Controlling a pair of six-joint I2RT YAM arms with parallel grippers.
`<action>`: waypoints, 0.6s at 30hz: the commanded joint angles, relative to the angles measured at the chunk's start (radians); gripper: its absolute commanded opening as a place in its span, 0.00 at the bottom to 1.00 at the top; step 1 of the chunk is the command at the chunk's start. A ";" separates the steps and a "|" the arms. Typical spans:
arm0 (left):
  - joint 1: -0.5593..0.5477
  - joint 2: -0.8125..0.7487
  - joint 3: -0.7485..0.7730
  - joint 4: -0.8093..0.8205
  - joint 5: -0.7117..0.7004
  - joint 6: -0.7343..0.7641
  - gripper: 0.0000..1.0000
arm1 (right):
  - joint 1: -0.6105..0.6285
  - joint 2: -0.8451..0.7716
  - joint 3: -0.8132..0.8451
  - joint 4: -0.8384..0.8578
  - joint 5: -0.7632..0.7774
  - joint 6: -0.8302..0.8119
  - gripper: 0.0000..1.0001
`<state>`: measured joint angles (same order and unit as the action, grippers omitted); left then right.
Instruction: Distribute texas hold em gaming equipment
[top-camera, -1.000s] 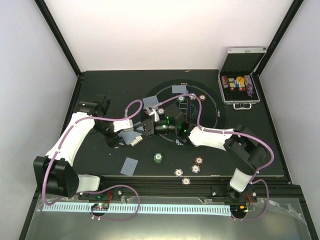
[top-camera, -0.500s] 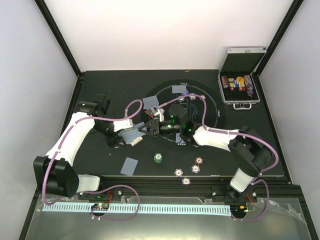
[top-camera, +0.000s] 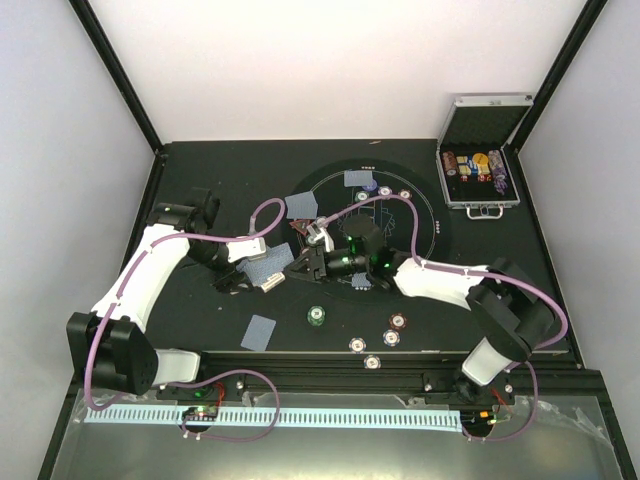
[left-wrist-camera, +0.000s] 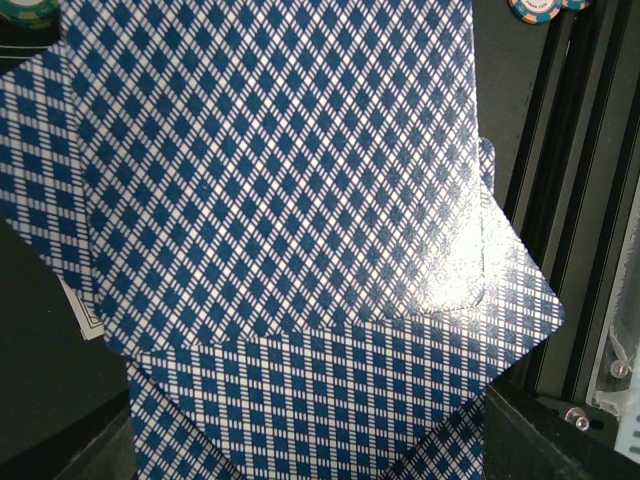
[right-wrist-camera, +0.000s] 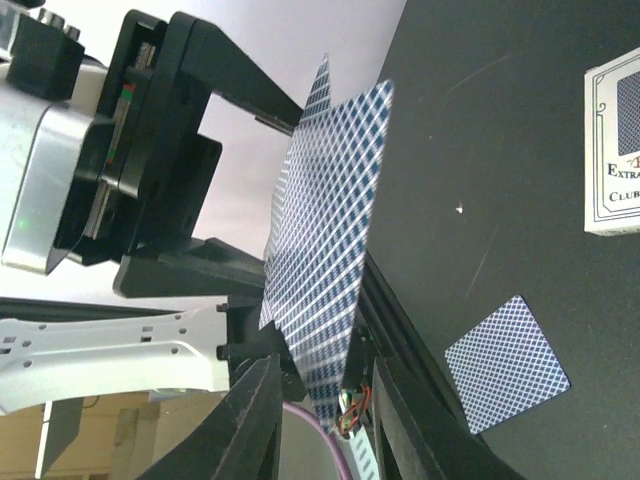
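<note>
A fan of blue-checked playing cards (left-wrist-camera: 280, 220) fills the left wrist view and hides the jaws holding it. In the top view my left gripper (top-camera: 258, 279) is shut on this fan (top-camera: 268, 263) left of the table's middle. My right gripper (top-camera: 302, 267) points at the fan from the right. Its fingers (right-wrist-camera: 256, 420) stand apart on either side of the fan's lower edge (right-wrist-camera: 325, 300), so the right gripper (right-wrist-camera: 325, 385) is open. Single cards lie at the front left (top-camera: 262, 331) and on the ring (top-camera: 302, 207). A green chip (top-camera: 316, 315) sits near the front.
The silver case (top-camera: 483, 170) stands open at the back right. More chips lie at the front (top-camera: 391, 337) and on the ring's far side (top-camera: 404, 194). A card box (right-wrist-camera: 612, 150) lies flat. Black rails (top-camera: 400, 372) edge the table's front.
My right gripper has drawn back a little from the held fan, to the right and front, and its jaws have widened. The left gripper has kept its hold and hardly moved.
</note>
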<state>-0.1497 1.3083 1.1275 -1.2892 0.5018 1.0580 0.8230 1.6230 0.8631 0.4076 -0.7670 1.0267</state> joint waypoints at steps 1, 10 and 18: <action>0.002 -0.021 0.035 0.008 0.027 -0.001 0.02 | 0.000 -0.048 -0.011 -0.008 -0.008 -0.009 0.25; 0.002 -0.021 0.031 0.013 0.027 0.000 0.02 | 0.000 -0.034 0.014 -0.017 -0.012 0.001 0.13; 0.002 -0.021 0.029 0.014 0.026 0.000 0.02 | 0.001 -0.045 0.003 -0.019 -0.007 0.004 0.01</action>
<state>-0.1497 1.3083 1.1275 -1.2846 0.5018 1.0576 0.8230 1.5978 0.8566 0.3866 -0.7692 1.0317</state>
